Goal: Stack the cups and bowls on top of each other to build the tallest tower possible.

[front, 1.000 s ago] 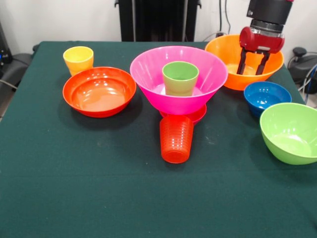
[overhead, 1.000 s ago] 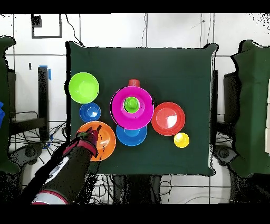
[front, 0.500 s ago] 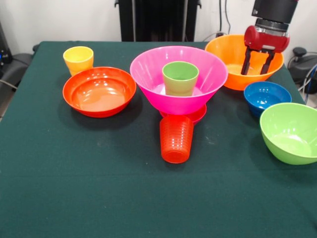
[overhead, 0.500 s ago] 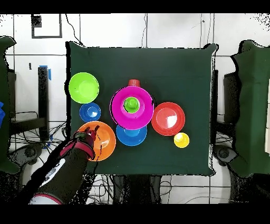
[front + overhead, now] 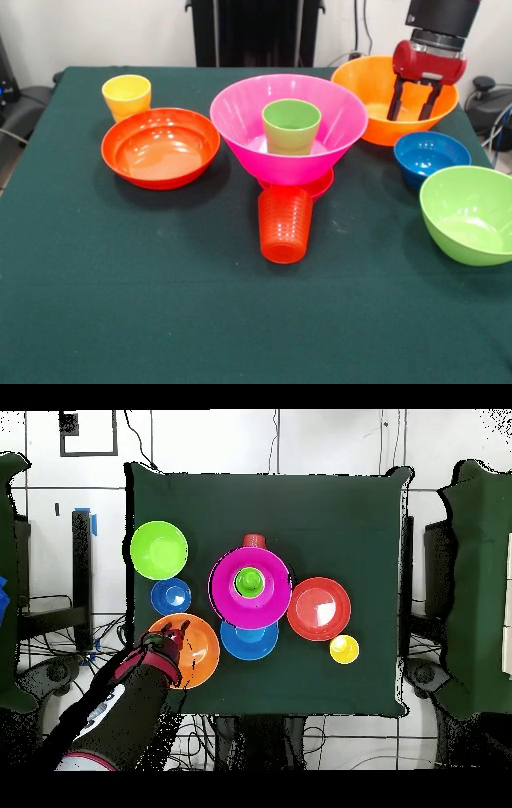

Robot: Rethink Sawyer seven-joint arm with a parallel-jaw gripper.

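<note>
Toward the table's [image 5: 96, 320] near edge, nothing is held or stacked yet beyond the one pile. The ribbed orange-red cup [image 5: 285, 223] is seen lying on its side just in front of the tower [image 5: 288, 132]. At the near right corner the lime green bowl [image 5: 470, 212] is set, with the small dark blue bowl [image 5: 430, 155] just behind it.

At mid-table the tower is made up of the large pink bowl [image 5: 240, 120] resting on what is taken to be the small magenta bowl [image 5: 320, 186], only its rim showing, with the light green cup [image 5: 291, 125] upright inside the pink bowl. In the overhead view the medium blue bowl [image 5: 248, 642] is found just beside the pink bowl, on its far side. The red-orange bowl [image 5: 160, 147] lies to the left, the yellow cup [image 5: 126, 96] just behind it.

At the far right corner the gripper [image 5: 410, 114] is held above the large yellow-orange bowl [image 5: 364, 84], pointed down at a slant from the arm [image 5: 120, 709], its two fingers parted and empty, straddling the bowl's near wall.

The step in hand is judged to be picking up this bowl. A descent onto the rim, a closing pinch, and a level lift would next be called for.
</note>
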